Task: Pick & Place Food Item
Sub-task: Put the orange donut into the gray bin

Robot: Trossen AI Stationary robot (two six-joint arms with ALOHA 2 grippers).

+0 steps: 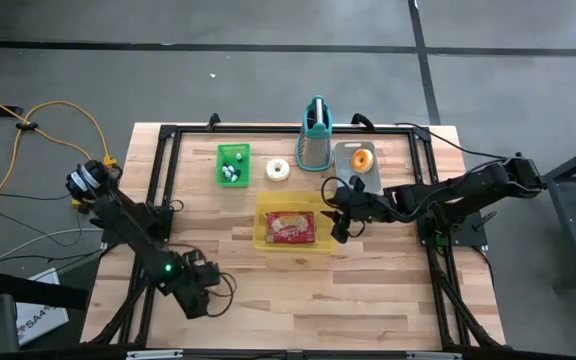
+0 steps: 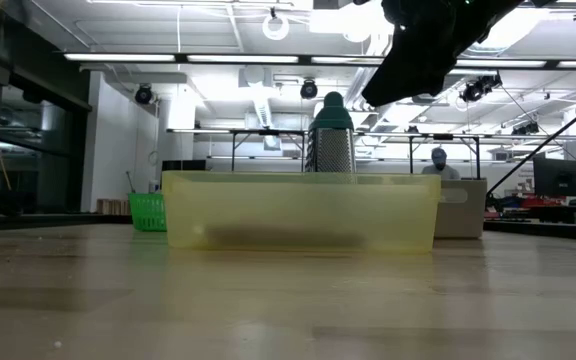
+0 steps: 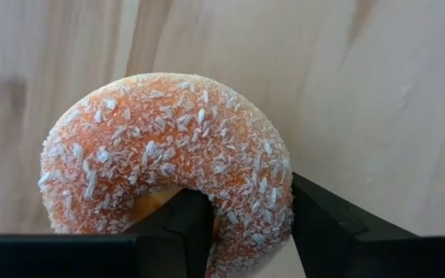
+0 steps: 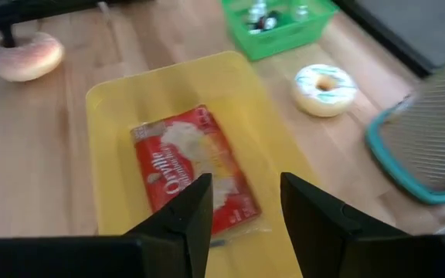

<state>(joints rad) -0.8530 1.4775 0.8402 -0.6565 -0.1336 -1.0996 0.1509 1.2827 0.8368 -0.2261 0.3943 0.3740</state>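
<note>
three doughnuts on show: a white-iced one (image 1: 278, 171) on the bare wood between the green basket (image 1: 233, 165) and the grater (image 1: 315, 135), an orange-topped one (image 1: 362, 158) on the grey tray (image 1: 349, 152) at the back, and a coconut-flecked orange one (image 3: 168, 158) down at the left gripper (image 1: 206, 297) near the table's front left corner. two grippers, one grater, three containers.

the left wrist view has it close: the coconut doughnut is held just above the wood with one dark finger (image 3: 178, 224) poking up through its hole and the other finger against the outer edge, so one side of the ring sits between them. they are really pinching it now.

containers now. the yellow bin (image 1: 264, 240) in the middle of the table holds one red popcorn packet (image 1: 290, 227), lying flat. the green basket holds a few small pale items, too small to name. the grey tray carries the one doughnut.

the right gripper (image 1: 342, 222) hovers over the right edge of the yellow bin, jaws parted with nothing between them; its own camera looks down on the packet. the teal-handled grater stands upright at the back, just beside the tray.
</note>
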